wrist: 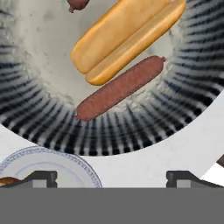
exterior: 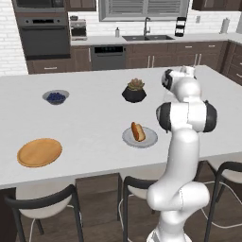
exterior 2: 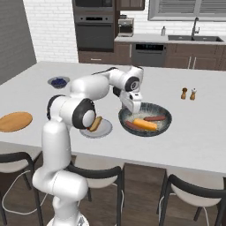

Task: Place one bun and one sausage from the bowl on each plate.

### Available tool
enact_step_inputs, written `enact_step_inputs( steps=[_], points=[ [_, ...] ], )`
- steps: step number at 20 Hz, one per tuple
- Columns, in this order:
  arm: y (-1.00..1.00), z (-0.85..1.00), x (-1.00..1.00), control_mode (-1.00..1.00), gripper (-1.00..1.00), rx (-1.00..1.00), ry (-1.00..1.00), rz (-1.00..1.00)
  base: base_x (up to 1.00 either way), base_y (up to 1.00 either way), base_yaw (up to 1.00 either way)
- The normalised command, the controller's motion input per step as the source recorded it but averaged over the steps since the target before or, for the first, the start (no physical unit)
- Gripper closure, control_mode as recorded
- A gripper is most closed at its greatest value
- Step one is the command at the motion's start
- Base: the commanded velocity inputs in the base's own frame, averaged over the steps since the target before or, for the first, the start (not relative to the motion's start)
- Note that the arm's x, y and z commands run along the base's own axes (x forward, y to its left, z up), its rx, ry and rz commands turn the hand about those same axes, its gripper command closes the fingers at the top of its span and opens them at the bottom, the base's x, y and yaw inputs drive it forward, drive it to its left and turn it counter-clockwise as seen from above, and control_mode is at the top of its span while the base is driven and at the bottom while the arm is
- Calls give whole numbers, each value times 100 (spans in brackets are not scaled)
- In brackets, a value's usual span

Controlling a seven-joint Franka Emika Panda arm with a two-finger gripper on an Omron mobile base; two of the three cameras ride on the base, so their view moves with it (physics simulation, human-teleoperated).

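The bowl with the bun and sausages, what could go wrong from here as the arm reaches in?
1. In the bowl, the nearer sausage lies against the bun, so the open pincer might nudge or catch both.
2. The grey plate already holds a bun, and it sits close to the bowl; the orange plate is far across the counter, so a long carry could drop the item.

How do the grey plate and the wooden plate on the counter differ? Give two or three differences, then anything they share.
The grey plate carries a bun; the wooden plate is bare. The grey plate is pale grey, the wooden one orange-tan. The grey plate looks slightly smaller than the wooden one. Both are flat, round and lie near the counter's front edge.
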Motion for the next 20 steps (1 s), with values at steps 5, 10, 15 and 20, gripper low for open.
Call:
enact_step_inputs(
  steps=[5,10,15,20],
  points=[
    [-53,0,26,-100,-100,-24,-29,5,0,0,0],
    [-43,-22,22,-100,-100,-22,-22,3,0,0,0],
    [-65,0,44,-100,-100,-4,3,0,0,0,0],
    [-36,-7,45,-100,-100,0,22,0,0,0,0]
  ],
)
